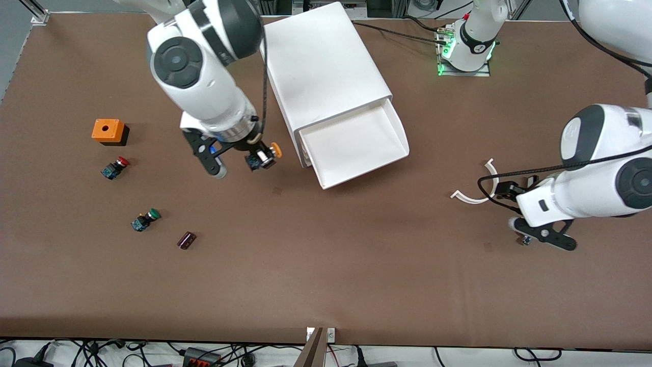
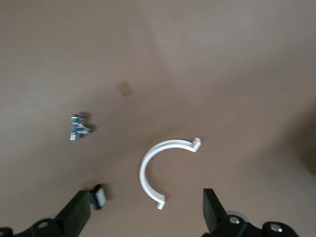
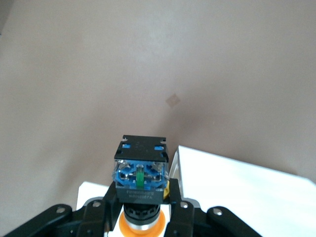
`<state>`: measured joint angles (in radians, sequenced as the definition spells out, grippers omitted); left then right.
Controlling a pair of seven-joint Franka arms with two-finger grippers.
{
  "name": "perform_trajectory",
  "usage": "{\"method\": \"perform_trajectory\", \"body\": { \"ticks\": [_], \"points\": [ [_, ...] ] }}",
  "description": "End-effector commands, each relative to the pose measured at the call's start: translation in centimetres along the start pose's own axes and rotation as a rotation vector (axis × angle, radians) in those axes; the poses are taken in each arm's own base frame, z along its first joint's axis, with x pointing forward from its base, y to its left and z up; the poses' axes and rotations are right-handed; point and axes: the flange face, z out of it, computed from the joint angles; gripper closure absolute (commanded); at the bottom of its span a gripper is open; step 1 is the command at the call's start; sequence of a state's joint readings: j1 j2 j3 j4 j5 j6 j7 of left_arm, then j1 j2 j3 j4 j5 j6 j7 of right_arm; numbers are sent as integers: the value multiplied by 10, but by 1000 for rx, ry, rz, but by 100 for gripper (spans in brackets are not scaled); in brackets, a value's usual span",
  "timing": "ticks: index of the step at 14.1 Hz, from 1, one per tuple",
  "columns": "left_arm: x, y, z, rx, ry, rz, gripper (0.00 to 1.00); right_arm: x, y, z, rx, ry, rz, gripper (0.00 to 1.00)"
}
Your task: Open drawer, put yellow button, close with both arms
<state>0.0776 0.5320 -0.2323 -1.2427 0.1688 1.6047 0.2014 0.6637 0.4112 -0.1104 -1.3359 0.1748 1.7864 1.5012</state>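
The yellow button (image 1: 266,156) hangs in the air with my right gripper (image 1: 257,158) shut on it, its orange-yellow cap (image 1: 276,150) pointing at the drawer. In the right wrist view the button's black-and-blue block (image 3: 140,170) sits between the fingers (image 3: 106,207), gripper (image 3: 143,202) closed round it. It is over bare table just beside the drawer, toward the right arm's end. The white drawer (image 1: 356,145) stands pulled out of its white cabinet (image 1: 323,66), and part of it (image 3: 242,192) shows below the button. My left gripper (image 1: 511,214) (image 2: 145,215) waits open, high over the table.
A thin white arc (image 1: 476,196) (image 2: 148,170) lies under the left gripper, with a small metal part (image 2: 78,127) nearby. Toward the right arm's end lie an orange box (image 1: 108,130), a red-capped button (image 1: 115,167), a green-capped button (image 1: 145,219) and a small dark cylinder (image 1: 186,240).
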Motion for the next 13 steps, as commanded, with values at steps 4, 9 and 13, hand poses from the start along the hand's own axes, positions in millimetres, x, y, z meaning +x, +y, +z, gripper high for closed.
{"method": "perform_trajectory", "body": {
  "ticks": [4, 9, 13],
  "points": [
    [-30, -11, -43, 0, 24, -219, 0, -77, -28, 19, 127, -103, 267, 100],
    [-96, 15, -43, 7, 121, -244, 0, -128, -34, 57, 91, -104, 352, 100],
    [-132, 27, -65, 0, 104, -259, 0, -153, -35, 69, 82, -109, 399, 100]
  ]
}}
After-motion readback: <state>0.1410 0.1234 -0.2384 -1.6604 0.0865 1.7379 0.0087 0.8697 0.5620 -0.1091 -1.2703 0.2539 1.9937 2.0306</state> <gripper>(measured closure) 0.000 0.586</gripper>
